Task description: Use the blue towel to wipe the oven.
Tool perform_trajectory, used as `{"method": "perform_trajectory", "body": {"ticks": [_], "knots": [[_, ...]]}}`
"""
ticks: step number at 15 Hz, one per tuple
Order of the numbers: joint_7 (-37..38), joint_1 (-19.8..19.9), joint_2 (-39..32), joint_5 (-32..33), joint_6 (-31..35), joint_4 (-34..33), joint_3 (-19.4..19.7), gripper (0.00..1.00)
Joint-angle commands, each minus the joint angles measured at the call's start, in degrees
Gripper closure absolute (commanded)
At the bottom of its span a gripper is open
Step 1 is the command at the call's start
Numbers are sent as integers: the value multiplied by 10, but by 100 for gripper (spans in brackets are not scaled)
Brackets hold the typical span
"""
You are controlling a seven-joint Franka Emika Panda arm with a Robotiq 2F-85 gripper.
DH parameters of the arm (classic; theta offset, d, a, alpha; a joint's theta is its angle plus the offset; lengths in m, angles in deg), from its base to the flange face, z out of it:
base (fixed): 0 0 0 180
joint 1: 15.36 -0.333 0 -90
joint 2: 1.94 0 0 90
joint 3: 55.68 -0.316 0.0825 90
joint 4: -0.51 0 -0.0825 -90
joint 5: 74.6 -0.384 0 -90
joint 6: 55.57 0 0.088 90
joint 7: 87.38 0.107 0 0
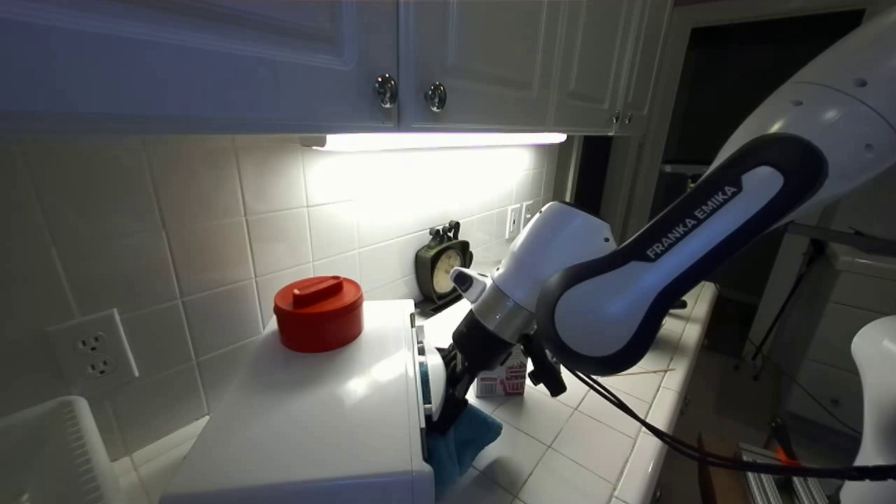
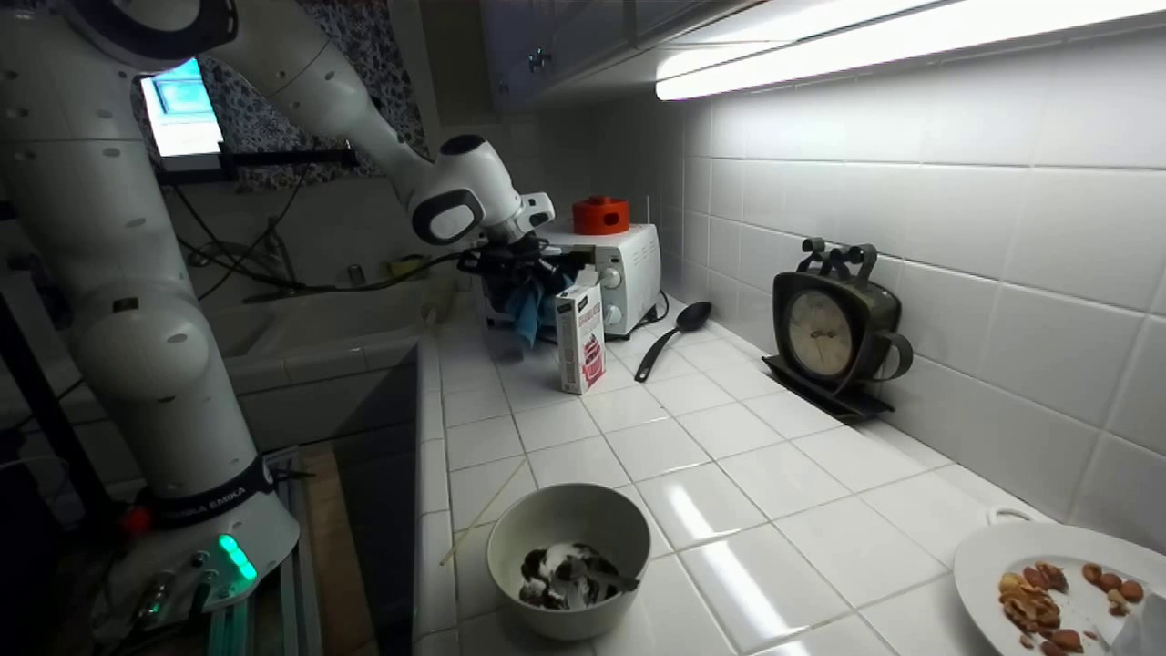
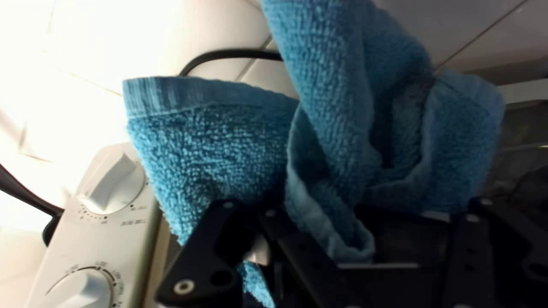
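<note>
The blue towel (image 1: 463, 437) is bunched at my gripper (image 1: 448, 414) and hangs down in front of the oven; it also shows in an exterior view (image 2: 526, 314). The oven (image 1: 336, 420) is a small white toaster oven on the counter, with its knobs and front visible in an exterior view (image 2: 642, 255). In the wrist view the towel (image 3: 214, 145) fills the middle, gathered between the fingers of my gripper (image 3: 361, 209). The fingertips are hidden by cloth, and the grip appears shut on it. The knob panel (image 3: 122, 239) lies left of the towel.
A red lidded container (image 1: 319, 315) sits on the oven. A carton (image 2: 581, 339) stands close to my gripper. A black spoon (image 2: 669, 337), a green clock-like scale (image 2: 824, 328), a bowl (image 2: 506, 556) and a plate (image 2: 979, 583) are on the counter. Cabinets (image 1: 483, 63) hang above.
</note>
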Motion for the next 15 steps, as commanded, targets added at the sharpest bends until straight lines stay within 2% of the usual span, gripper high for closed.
{"method": "perform_trajectory", "body": {"ticks": [1, 8, 9, 10, 11, 13, 14, 15], "knots": [[-5, -20, 35, 10, 7, 31, -20, 100], [-4, -43, 59, 15, -3, 51, -50, 100], [16, -37, 60, 37, -4, 55, -52, 100], [85, -19, 67, 119, -18, 75, -41, 100], [101, 31, 80, 152, -40, 96, -60, 100], [180, 74, 106, 247, -100, 100, -59, 100], [223, 77, 116, 295, -154, 91, -49, 100], [232, 64, 121, 306, -201, 86, -27, 100]]}}
